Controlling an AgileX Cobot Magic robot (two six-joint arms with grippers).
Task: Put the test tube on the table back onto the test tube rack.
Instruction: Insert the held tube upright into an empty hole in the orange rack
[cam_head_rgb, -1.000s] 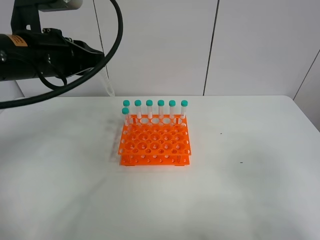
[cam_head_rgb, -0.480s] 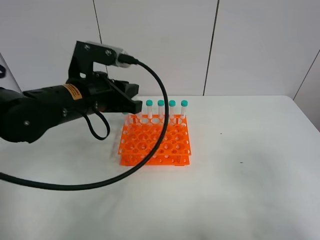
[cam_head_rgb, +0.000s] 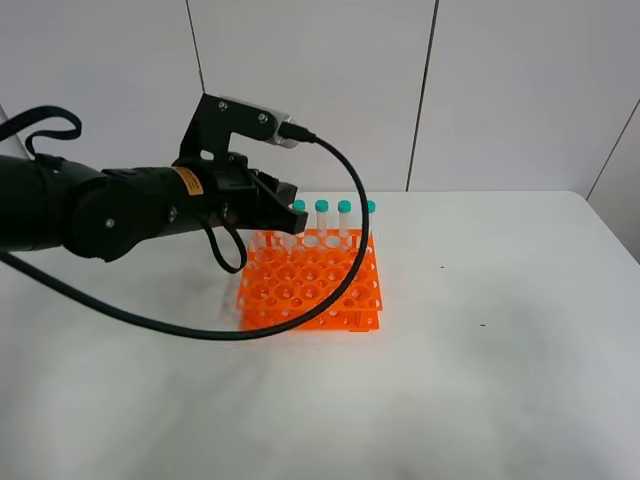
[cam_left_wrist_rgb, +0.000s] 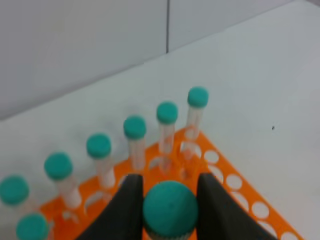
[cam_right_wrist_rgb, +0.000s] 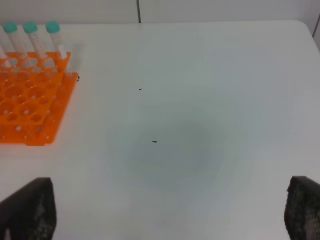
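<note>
1. The left tool (cam_left_wrist_rgb: 170, 197) is clamped narrowly on the test tube (cam_left_wrist_rgb: 170, 212), with a finger on either side of the teal cap; the tube hangs above the test tube rack (cam_head_rgb: 335, 290), clear of the counter (cam_head_rgb: 480, 360)
2. The tube's tip is hidden in every view, so it cannot be told whether it lines up with a hole; a tip landing on the orange web between holes would likely tilt the tube or shove the rack
3. The row of standing tubes (cam_left_wrist_rgb: 166, 114) stands just beyond the fingers; a descent too near it may knock caps or wedge a finger between them
4. The black cable (cam_head_rgb: 352, 272) droops across the rack and may drag on it
5. The right tool (cam_right_wrist_rgb: 165, 212) is spread wide and empty, well apart from the rack, and blocks nothing
</note>
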